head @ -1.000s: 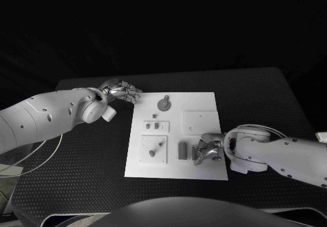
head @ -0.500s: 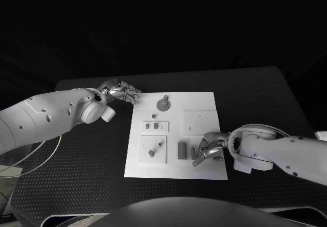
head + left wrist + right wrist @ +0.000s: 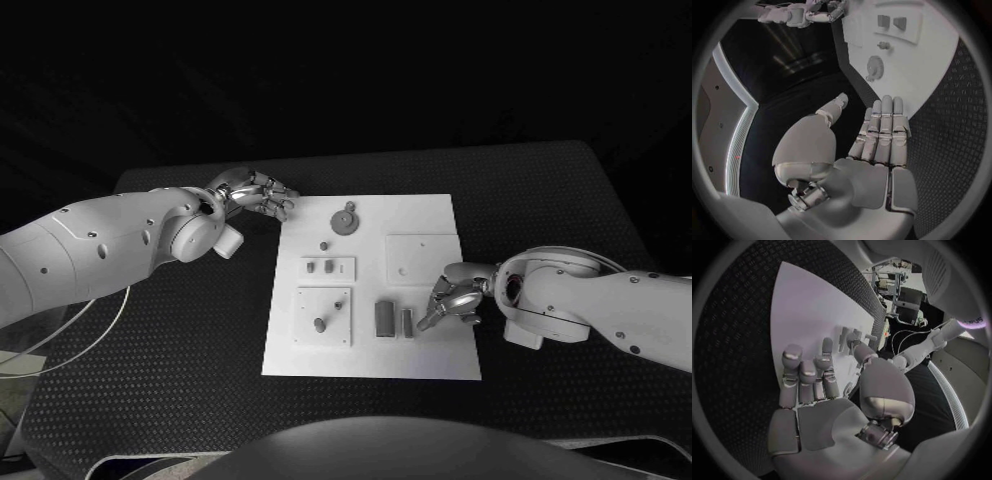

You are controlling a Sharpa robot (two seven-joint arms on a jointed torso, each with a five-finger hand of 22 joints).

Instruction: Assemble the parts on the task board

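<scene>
Task board (image 3: 433, 215): we see a flat white rectangular plate at the middle of the black textured table (image 3: 173, 330).
Parts (image 3: 385, 318): small grey blocks and pegs on its raised squares.
Left hand (image 3: 257, 192): silver, open-fingered, empty, at the board's far corner.
Right hand (image 3: 456, 298): silver, fingers spread, empty, above the board's right edge.

right robot hand (image 3: 454, 300) crowds the task board's (image 3: 433, 215) near-right parts (image 3: 385, 318).
</scene>
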